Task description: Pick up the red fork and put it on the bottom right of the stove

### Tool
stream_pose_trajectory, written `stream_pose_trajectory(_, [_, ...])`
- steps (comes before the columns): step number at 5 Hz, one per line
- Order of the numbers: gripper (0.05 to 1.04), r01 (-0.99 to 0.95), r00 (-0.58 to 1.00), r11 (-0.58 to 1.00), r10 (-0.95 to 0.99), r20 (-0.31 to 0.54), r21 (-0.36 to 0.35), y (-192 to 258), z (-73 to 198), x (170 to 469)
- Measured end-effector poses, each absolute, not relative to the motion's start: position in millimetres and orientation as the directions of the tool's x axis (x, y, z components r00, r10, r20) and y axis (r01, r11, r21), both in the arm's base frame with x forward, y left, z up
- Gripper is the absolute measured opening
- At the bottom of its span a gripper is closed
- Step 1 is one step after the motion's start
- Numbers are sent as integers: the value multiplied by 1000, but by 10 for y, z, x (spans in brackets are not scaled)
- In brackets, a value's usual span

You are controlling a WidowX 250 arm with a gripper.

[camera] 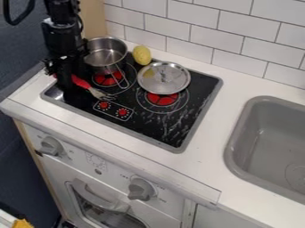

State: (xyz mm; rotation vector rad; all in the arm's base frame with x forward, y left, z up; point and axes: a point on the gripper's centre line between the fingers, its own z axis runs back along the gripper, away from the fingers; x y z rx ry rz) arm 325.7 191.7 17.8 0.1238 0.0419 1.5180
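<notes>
The red fork (79,82) pointed with its metal tines away from the gripper (64,83), and its long axis ran at a slant, from the gripper toward the red dial marks (122,112). It lay at the gripper, with its handle close against it and the tines out on the side nearer to the sink (235,149). The gripper's dark body covered part of the handle, so one could not tell how far it was open, or whether it held the fork.

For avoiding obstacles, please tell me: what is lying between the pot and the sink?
In the camera view, the silver lid lies between the pot and the sink, on the stove, followed by white counter.
</notes>
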Motion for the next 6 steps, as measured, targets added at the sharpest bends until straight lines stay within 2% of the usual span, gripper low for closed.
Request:
stream_pose_trajectory(1, [777, -991, 45, 39, 998, 42, 125, 1908, 214, 3248])
stream_pose_trajectory(2, [1001, -990, 53, 46, 997, 47, 136, 1910, 244, 3252])
stream_pose_trajectory(3, [1006, -986, 77, 68, 996, 54, 154, 1875, 276, 3269])
stream_pose_trajectory(4, [1000, -987, 103, 92, 991, 83, 132, 1857, 412, 3313])
stream_pose_trajectory(5, [1000, -995, 99, 94, 986, 136, 43, 1857, 825, 3332])
stream_pose_trajectory(6, [1000, -994, 106, 108, 980, 167, -7, 1830, 1007, 3356])
